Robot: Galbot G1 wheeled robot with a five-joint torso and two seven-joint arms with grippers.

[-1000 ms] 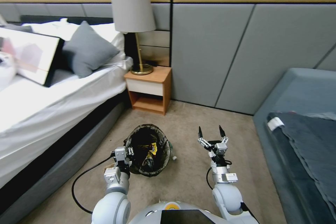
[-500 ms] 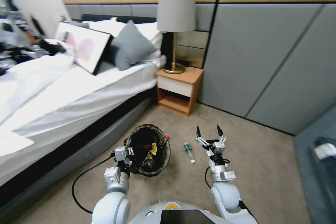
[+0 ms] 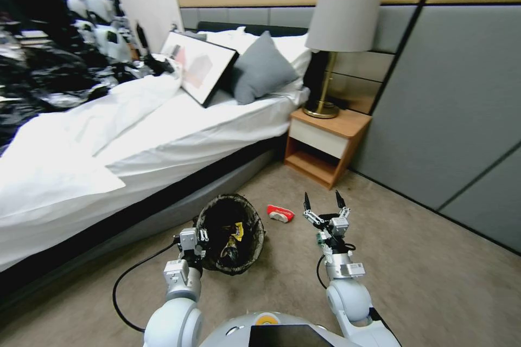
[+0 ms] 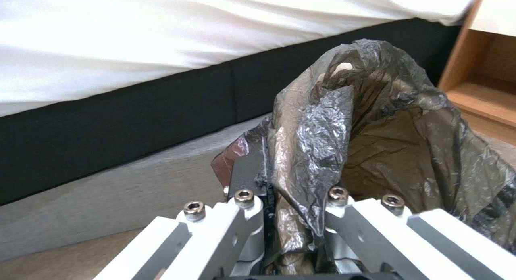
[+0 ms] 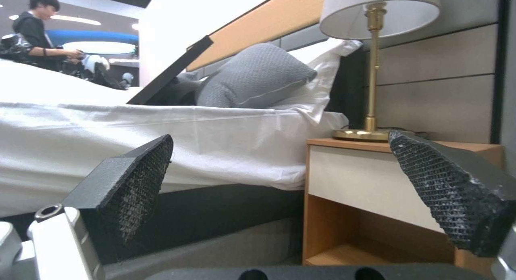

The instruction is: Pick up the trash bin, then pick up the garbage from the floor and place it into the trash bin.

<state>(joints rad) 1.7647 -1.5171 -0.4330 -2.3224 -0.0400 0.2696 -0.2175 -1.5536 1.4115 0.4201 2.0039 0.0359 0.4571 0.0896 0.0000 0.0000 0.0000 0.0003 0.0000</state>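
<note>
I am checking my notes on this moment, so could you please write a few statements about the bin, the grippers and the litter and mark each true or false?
1. The left gripper is clamped on the rim of the trash bin. True; the left wrist view shows its fingers pinching the black bag at the rim.
2. The right gripper holds a red packet. False; its fingers are spread and empty.
3. A red-and-white packet lies on the carpet between the bin and the right gripper. True.
4. The bin is empty. False; a yellow wrapper lies inside.
5. The lamp stands on the bed. False; it stands on the nightstand.
</note>
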